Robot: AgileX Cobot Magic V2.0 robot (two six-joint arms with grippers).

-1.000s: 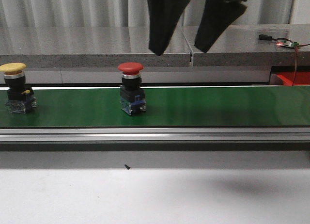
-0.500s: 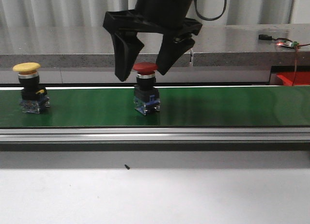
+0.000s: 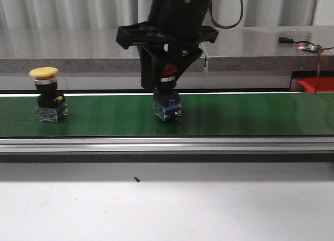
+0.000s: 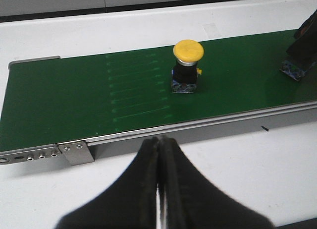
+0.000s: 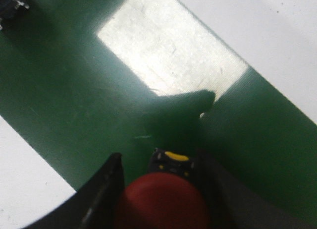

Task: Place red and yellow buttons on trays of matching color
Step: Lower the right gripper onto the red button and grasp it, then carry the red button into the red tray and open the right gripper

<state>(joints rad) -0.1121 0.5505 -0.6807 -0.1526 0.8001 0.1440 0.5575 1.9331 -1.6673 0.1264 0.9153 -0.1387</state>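
Note:
A red button (image 3: 167, 106) stands on the green conveyor belt (image 3: 250, 113). My right gripper (image 3: 166, 76) is lowered over it, and its black fingers (image 3: 150, 74) are closed on the red cap from both sides. In the right wrist view the red cap (image 5: 161, 201) fills the gap between the fingers of my right gripper (image 5: 159, 157). A yellow button (image 3: 44, 72) stands upright on the belt to the left; it also shows in the left wrist view (image 4: 188, 50). My left gripper (image 4: 159, 140) is shut and empty over the white table in front of the belt. No trays are clearly in view.
A metal rail (image 3: 156, 143) runs along the belt's front edge. A grey counter (image 3: 78, 48) lies behind the belt, with a small circuit board (image 3: 308, 45) on it. A red object (image 3: 318, 84) shows at the far right edge. The belt's left end (image 4: 29, 65) shows in the left wrist view.
Both buttons have travelled right on the belt. My right gripper came down from above and closed its fingers around the red button's cap.

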